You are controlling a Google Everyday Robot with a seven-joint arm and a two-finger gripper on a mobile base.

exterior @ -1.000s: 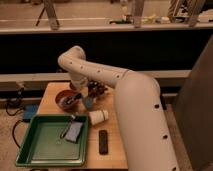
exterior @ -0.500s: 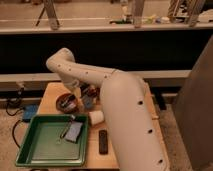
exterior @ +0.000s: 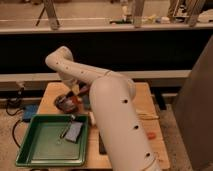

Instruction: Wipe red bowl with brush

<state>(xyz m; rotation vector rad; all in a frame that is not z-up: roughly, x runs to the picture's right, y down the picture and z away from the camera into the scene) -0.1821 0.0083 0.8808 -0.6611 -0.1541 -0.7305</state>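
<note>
The red bowl (exterior: pixel 64 103) sits on the wooden table (exterior: pixel 50 92) at its left side, just behind the green tray (exterior: pixel 35 150). My white arm comes up from the lower right, bends at an elbow over the table's back left, and comes down to the gripper (exterior: pixel 76 95), which sits at the bowl's right rim. The brush cannot be made out; the gripper and wrist cover that spot. A purple bowl and a blue cup are hidden behind the arm.
In the green tray lie a blue-grey sponge (exterior: pixel 74 132) and a thin dark utensil (exterior: pixel 64 130). A whitish cup (exterior: pixel 91 118) peeks out beside the arm. A dark flat object (exterior: pixel 101 145) lies by the tray's right side. A dark shelf and rail run behind the table.
The elbow has swung left and the arm now covers more of the table's middle. The gripper has moved a little left at the red bowl.
</note>
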